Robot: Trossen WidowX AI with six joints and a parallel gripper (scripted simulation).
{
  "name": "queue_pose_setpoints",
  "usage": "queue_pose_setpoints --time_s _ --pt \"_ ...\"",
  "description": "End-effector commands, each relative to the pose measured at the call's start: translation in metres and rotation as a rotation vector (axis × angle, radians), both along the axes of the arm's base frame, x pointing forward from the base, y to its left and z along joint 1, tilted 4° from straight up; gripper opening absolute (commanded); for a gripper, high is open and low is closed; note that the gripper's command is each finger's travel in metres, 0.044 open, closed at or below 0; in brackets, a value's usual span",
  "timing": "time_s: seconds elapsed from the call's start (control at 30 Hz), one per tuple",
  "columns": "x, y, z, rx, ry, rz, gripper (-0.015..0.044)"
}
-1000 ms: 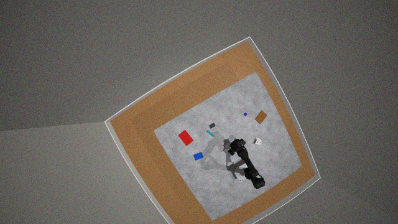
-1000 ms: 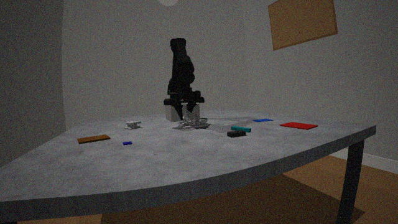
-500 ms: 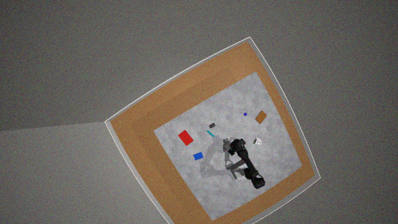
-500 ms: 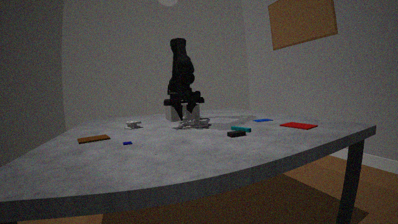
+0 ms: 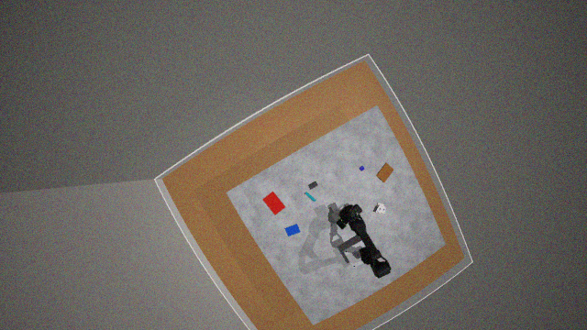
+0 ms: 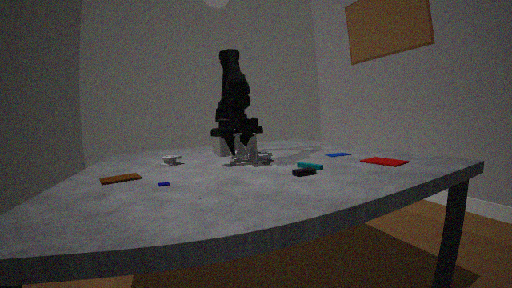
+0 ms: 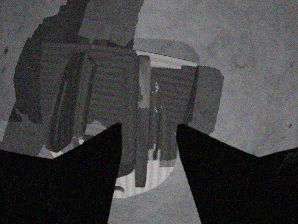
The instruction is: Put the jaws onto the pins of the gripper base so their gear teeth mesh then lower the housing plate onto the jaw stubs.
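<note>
The card (image 5: pixel 273 203) (image 6: pixel 384 162) is red, the stick (image 5: pixel 310 196) (image 6: pixel 310 166) teal, the tabletop (image 5: pixel 339 151) (image 6: pixel 200 200) mottled grey, and the arm (image 5: pixel 364 234) (image 6: pixel 232 88) black.

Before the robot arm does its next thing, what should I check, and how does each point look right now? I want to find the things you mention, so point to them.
1. Gripper (image 6: pixel 235 154) (image 7: pixel 149 129) is over the pale assembly (image 6: pixel 262 162) (image 7: pixel 150 190): ok.
2. Something is gripped between its fingers: ok; which part it is: cannot tell.
3. Gear teeth meshed on the pins: cannot tell, shadow and blur hide them.
4. Small white part (image 5: pixel 381 208) (image 6: pixel 172 159) fitted to the assembly: not ok, it lies apart.
5. Red plate (image 5: pixel 273 203) (image 6: pixel 385 162) out of the gripper's way: ok.
6. Gripper let go and moved away: not ok.
</note>
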State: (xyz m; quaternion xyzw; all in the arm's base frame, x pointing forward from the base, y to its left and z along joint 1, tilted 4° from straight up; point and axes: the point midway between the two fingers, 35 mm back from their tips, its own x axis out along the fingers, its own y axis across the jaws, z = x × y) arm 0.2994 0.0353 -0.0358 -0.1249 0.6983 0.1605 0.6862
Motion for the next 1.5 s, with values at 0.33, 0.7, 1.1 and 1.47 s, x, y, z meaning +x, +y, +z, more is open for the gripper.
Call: queue_pose_setpoints --time_s 0.33,0.7,1.1,1.47 --pt "-0.002 0.001 -0.005 0.003 0.004 0.003 0.0134" --pt "-0.002 0.001 -0.008 0.003 0.004 0.006 0.0134" --pt "-0.002 0.001 -0.011 0.003 0.004 0.009 0.0134" --pt "-0.002 0.001 -0.014 0.003 0.004 0.008 0.0134"
